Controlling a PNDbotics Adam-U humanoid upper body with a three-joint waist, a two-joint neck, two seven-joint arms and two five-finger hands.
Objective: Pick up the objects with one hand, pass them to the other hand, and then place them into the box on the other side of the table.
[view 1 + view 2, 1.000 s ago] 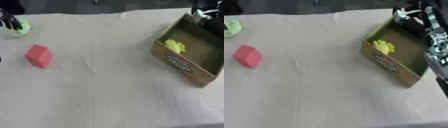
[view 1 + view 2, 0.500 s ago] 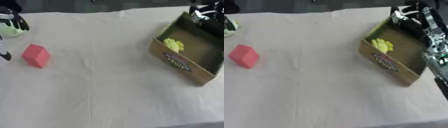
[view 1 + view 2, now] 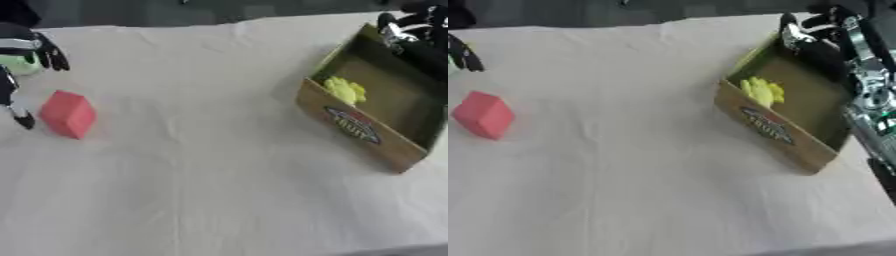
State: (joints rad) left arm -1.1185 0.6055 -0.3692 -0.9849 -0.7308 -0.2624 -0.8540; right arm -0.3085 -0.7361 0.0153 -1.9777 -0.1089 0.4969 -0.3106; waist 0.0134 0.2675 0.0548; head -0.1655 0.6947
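While left hand (image 3: 31, 47) hovers beside red block (image 3: 67, 113), mid-table lies open.

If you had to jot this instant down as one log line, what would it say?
left robot hand: over pale green object, beside red block | right robot hand: above box far end | yellow object: in box

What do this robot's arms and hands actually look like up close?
The left robot hand at the left edge has slim black fingers with a pale silver band across them. The right robot hand near the brown cardboard box is black with silver-white parts, and its arm shows bare silver metal joints and dark segments.
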